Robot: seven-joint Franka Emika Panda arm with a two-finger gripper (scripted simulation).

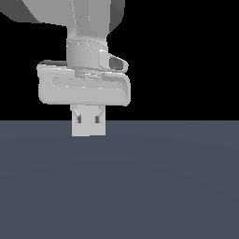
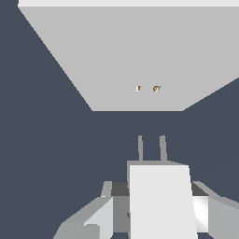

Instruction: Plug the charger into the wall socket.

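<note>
In the wrist view the charger [image 2: 161, 200] is an off-white block held between my fingers [image 2: 95, 217], and its two thin prongs [image 2: 140, 148] point at the wall socket. The wall socket [image 2: 116, 56] is a large pale panel just ahead, with two small dark slots [image 2: 138, 88] close together. A strip of dark floor still shows between the prongs and the panel. In the exterior view my gripper [image 1: 88, 122] hangs low over the floor, shut on the charger [image 1: 88, 130]. The wall socket shows in that view as a pale square panel behind my fingers.
A flat dark blue-grey floor [image 1: 140, 186] spreads under the gripper, and the background behind it is black. The arm's pale wrist and hand [image 1: 84, 86] fill the upper part of the exterior view.
</note>
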